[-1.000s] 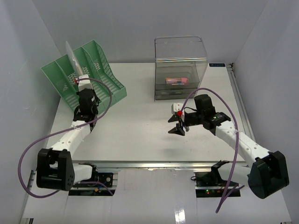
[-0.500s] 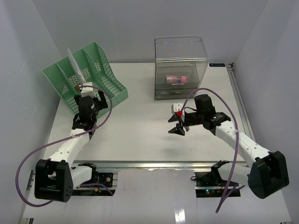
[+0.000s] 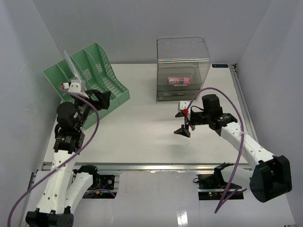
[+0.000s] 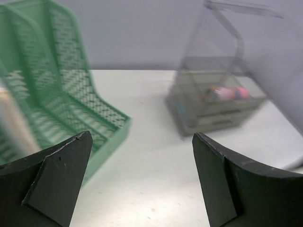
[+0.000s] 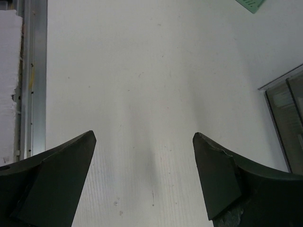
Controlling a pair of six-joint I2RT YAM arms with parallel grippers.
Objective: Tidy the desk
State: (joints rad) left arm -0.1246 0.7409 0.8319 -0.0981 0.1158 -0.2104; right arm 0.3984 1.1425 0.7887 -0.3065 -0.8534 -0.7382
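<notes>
**Two Open Grippers Over a White Desk**

Saw the desk [image 3: 142, 142] lying flat and white across the middle of the top view — pale grey walls around it, a metal rail [image 3: 156, 166] along its near edge. Found a green rack [image 3: 102, 73] at its far left corner, with a thin pale sheet [image 3: 71, 61] standing up in one slot. Found a clear box [image 3: 183, 61] at the far side, a bit right of the middle, with a pink thing [image 3: 179, 80] lying low down inside.

Spotted the left gripper [image 3: 104, 98] up in the air just by the front of the rack, pointing to the right. Had its two black fingers [image 4: 57, 179] spread wide, with nothing between them. Looked past them in the left wrist view at the rack on the left and the clear box on the right, both blurry.

Spotted the right gripper [image 3: 183, 132] hanging over the bare middle of the desk, in front of the clear box, pointing mostly to the left. Had its fingers spread wide too — only white desk between them in the right wrist view. Caught one corner of the clear box at the right edge there, and the rail at the left edge. Could not tell what the pink thing was.
</notes>
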